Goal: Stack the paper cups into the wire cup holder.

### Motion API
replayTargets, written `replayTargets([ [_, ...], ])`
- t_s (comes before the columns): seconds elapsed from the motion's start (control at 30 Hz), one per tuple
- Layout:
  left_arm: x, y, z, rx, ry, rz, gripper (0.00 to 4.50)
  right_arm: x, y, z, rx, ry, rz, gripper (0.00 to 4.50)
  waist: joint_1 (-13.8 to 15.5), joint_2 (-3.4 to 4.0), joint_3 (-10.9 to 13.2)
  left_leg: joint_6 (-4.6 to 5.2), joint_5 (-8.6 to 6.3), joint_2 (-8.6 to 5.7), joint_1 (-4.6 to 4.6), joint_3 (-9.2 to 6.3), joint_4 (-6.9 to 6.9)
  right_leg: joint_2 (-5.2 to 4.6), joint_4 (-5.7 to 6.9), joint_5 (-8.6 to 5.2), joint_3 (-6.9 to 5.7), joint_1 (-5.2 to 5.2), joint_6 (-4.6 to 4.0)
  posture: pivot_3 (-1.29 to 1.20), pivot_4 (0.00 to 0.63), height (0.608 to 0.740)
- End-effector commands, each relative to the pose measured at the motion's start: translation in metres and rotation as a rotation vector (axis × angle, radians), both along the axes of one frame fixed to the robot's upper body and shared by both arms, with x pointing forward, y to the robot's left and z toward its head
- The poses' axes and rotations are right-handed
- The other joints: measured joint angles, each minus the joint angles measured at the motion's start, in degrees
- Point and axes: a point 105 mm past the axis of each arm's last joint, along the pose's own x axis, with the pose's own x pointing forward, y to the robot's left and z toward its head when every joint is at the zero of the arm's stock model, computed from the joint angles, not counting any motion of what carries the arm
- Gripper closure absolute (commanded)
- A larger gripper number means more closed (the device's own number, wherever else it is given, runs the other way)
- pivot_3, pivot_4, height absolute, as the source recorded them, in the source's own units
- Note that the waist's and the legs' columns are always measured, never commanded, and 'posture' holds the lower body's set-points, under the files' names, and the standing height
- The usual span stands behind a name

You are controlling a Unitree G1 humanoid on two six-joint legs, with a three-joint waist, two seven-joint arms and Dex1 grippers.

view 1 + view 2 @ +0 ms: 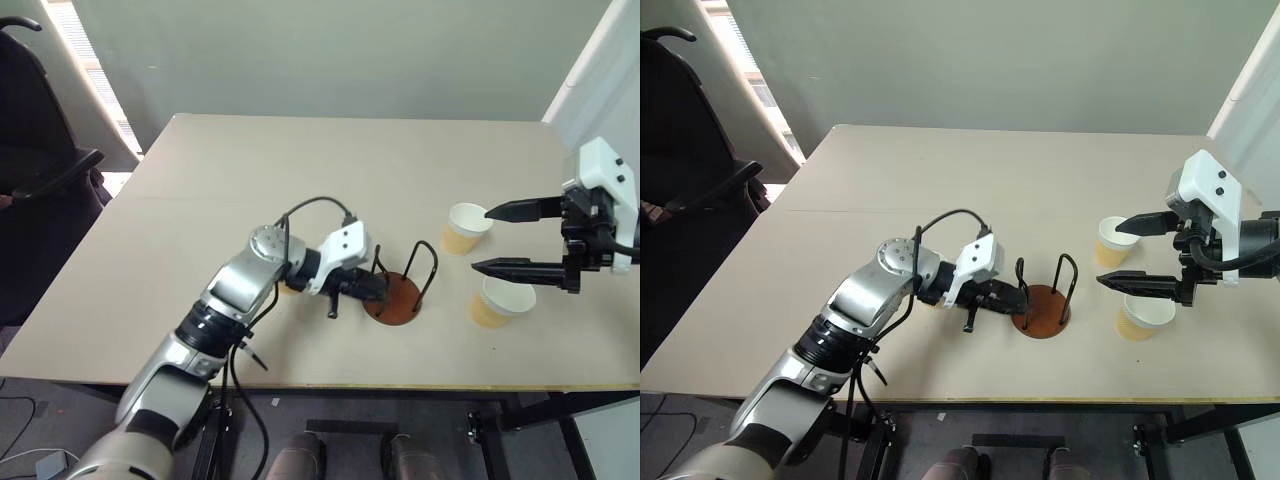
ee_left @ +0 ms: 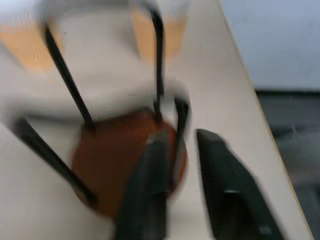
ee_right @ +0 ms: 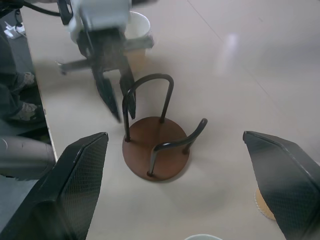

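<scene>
A: Count?

B: Three paper cups, one wire holder (image 1: 397, 294), two grippers. All on the table (image 1: 300, 180).

A: Where are the cups?

B: Two stand upright on the robot's right: far cup (image 1: 467, 227), and near cup (image 1: 502, 302) closer to the table's front edge. The third cup (image 3: 136, 31) sits on the far side of the left arm from the holder; in the head views only a sliver of it shows under the wrist.

A: Holder?

B: Upright near the front edge, between the left gripper and the two right-side cups. Brown disc base, black wire loops. No cup in it.

A: Left gripper?

B: Left gripper (image 1: 1012, 297) is low at the holder's left edge, fingers partly apart, nothing between them. Left wrist view has one finger (image 2: 150, 190) over the base and the other finger off its edge, with a wire post between them. Can't tell if they touch the wire.

A: Right?

B: Right gripper (image 1: 506, 238) is wide open, empty, above the two cups. One fingertip is over the far cup's rim, the other over the near cup.

A: Anything view-specific?

B: Right wrist view looks down on the holder and gives the clear look at the third cup. Left wrist view shows two blurred cups past the loops.
</scene>
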Motion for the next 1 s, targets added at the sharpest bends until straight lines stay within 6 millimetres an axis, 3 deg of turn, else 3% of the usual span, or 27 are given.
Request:
replayTargets([
  [0.03, 0.006, 0.007, 0.003, 0.035, -0.097, -0.004, 2.30, -0.001, 0.004, 0.008, -0.010, -0.046, 0.020, 0.00, -0.03, 0.00, 0.00, 0.00, 0.00, 0.00, 0.00, 0.00, 0.00, 0.00, 0.00, 0.00, 0.00, 0.00, 0.00, 0.00, 0.150, 0.740],
  [0.23, 0.023, 0.034, 0.025, 0.047, -0.221, 0.064, 0.14, 0.007, 0.004, 0.007, -0.014, -0.058, 0.023, 0.00, -0.02, 0.01, 0.00, 0.06, -0.03, 0.00, 0.01, 0.00, 0.00, 0.00, 0.01, 0.00, 0.01, 0.00, -0.02, 0.00, 0.150, 0.740],
  [0.53, 0.018, 0.033, 0.082, -0.163, -0.198, 0.103, 0.14, 0.039, 0.000, 0.014, -0.034, -0.101, 0.044, 0.00, -0.11, 0.00, 0.00, 0.14, -0.08, -0.03, -0.04, 0.00, 0.01, -0.03, 0.00, 0.02, -0.01, -0.03, -0.01, 0.00, 0.150, 0.740],
  [0.67, 0.012, 0.029, 0.101, -0.222, -0.190, 0.094, 0.14, 0.065, -0.003, 0.015, -0.077, -0.134, 0.036, 0.00, -0.24, 0.01, 0.00, 0.16, -0.10, -0.02, 0.01, -0.01, 0.01, -0.04, 0.05, 0.05, -0.02, -0.04, -0.04, 0.00, 0.150, 0.740],
  [0.8, 0.010, 0.032, 0.109, -0.220, -0.214, 0.098, 0.14, 0.085, -0.009, 0.007, -0.173, -0.137, 0.026, 0.00, -0.36, 0.01, -0.01, 0.18, -0.11, 0.00, 0.02, -0.01, -0.01, -0.04, 0.04, 0.06, -0.04, -0.06, -0.08, 0.00, 0.150, 0.740],
  [1.0, 0.017, 0.053, 0.111, -0.146, -0.241, 0.158, 0.14, 0.112, -0.019, -0.022, -0.386, -0.099, 0.037, 0.00, -0.55, 0.01, 0.00, 0.16, -0.10, 0.03, 0.04, -0.03, -0.13, -0.03, 0.05, 0.05, -0.06, -0.14, -0.18, 0.00, 0.150, 0.740],
])
